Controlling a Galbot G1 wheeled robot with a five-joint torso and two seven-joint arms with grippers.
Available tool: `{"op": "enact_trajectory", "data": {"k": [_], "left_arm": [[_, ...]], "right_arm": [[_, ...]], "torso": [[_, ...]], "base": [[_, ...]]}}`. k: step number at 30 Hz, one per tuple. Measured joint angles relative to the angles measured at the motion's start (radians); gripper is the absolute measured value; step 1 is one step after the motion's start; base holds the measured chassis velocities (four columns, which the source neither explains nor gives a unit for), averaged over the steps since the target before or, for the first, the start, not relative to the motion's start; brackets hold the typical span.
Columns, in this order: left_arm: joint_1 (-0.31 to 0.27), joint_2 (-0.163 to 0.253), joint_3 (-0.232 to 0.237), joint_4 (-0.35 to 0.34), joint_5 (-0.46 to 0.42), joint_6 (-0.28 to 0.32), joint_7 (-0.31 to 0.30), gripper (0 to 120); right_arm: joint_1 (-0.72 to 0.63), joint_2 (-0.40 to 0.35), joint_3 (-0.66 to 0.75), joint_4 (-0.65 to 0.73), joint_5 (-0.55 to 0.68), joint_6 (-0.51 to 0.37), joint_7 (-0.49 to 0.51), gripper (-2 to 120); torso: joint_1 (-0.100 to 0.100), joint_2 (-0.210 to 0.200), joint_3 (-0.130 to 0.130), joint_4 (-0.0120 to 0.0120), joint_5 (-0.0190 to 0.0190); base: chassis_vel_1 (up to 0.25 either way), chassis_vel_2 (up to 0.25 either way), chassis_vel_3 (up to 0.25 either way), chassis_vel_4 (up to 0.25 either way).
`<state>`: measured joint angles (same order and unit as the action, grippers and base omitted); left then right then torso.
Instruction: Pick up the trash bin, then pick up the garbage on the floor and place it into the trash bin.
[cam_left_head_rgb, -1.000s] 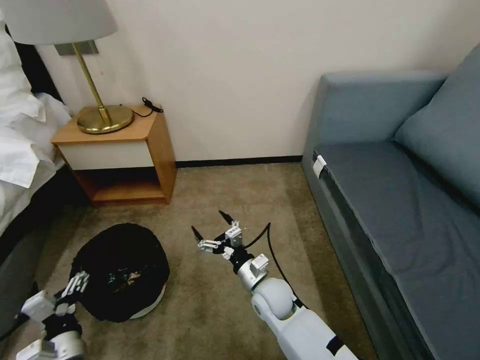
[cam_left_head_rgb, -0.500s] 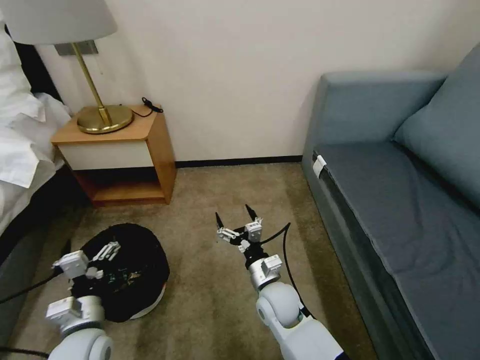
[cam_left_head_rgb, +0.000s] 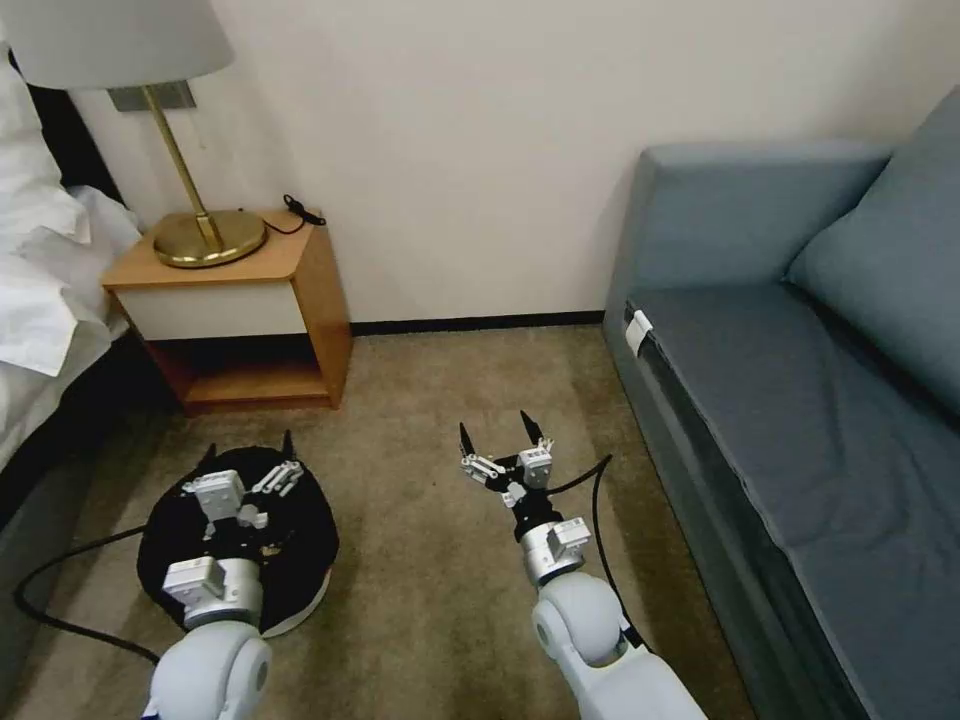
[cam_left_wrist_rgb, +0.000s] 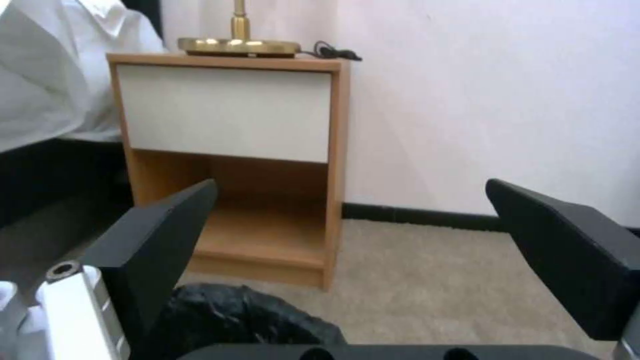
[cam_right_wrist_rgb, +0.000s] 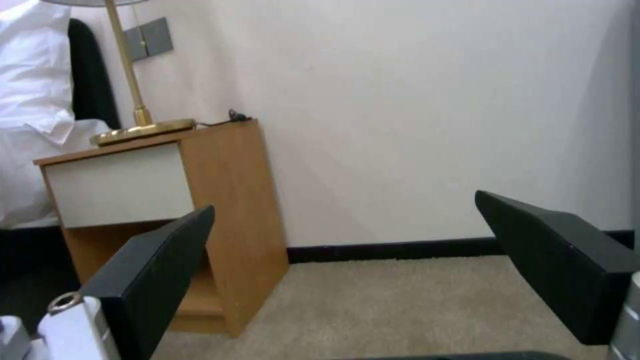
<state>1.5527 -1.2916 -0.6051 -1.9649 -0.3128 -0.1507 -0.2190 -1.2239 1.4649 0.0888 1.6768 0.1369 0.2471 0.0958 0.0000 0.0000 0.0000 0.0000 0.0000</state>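
Note:
The trash bin (cam_left_head_rgb: 300, 545), low and round with a crinkly black bag and a pale base rim, stands on the carpet at the lower left. My left gripper (cam_left_head_rgb: 248, 450) hovers over its far side, open and holding nothing. In the left wrist view the left gripper (cam_left_wrist_rgb: 363, 240) points at the nightstand, with the bin's black bag (cam_left_wrist_rgb: 240, 315) just beneath it. My right gripper (cam_left_head_rgb: 493, 428) is open and bare above the carpet, to the right of the bin. In the right wrist view, the right gripper (cam_right_wrist_rgb: 353, 260) faces the wall. Some garbage shows inside the bin, partly hidden by my left gripper.
A wooden nightstand (cam_left_head_rgb: 240, 290) with a brass lamp (cam_left_head_rgb: 205, 235) stands against the wall beyond the bin. The bed (cam_left_head_rgb: 40, 300) runs along the left and a blue-grey sofa (cam_left_head_rgb: 800, 400) along the right. A black cable (cam_left_head_rgb: 60, 600) loops on the carpet at the left.
My left arm has swung in from the lower left corner to above the bin, gripper pointing forward. My right gripper has shifted right and turned to face the wall.

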Motion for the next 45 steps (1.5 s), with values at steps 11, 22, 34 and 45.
{"op": "enact_trajectory", "data": {"k": [11,22,34,45], "left_arm": [[0.003,-0.001,0.000,0.002,-0.003,-0.003,0.001,100],[0.003,-0.002,-0.002,0.002,-0.004,-0.004,0.001,100],[0.004,-0.002,-0.002,0.002,-0.005,-0.005,0.001,100],[0.004,-0.002,-0.003,0.002,-0.005,-0.005,0.001,100]], "right_arm": [[0.000,0.001,0.000,0.001,0.000,-0.001,0.001,100],[0.000,0.001,-0.001,0.001,0.000,-0.002,0.001,100],[0.001,0.001,-0.002,0.001,0.000,-0.002,0.001,100],[0.001,0.001,-0.002,0.001,0.001,-0.002,0.000,100]], "torso": [[0.000,0.000,0.000,0.0000,0.0000],[0.000,0.000,0.000,0.0000,-0.0001],[0.000,0.000,0.000,0.0001,0.0000],[0.000,0.000,0.000,0.0001,0.0000]], "base": [[0.000,0.000,0.000,0.000],[0.000,0.000,0.000,0.000],[0.000,0.000,0.000,0.000],[0.000,0.000,0.000,0.000]]}}
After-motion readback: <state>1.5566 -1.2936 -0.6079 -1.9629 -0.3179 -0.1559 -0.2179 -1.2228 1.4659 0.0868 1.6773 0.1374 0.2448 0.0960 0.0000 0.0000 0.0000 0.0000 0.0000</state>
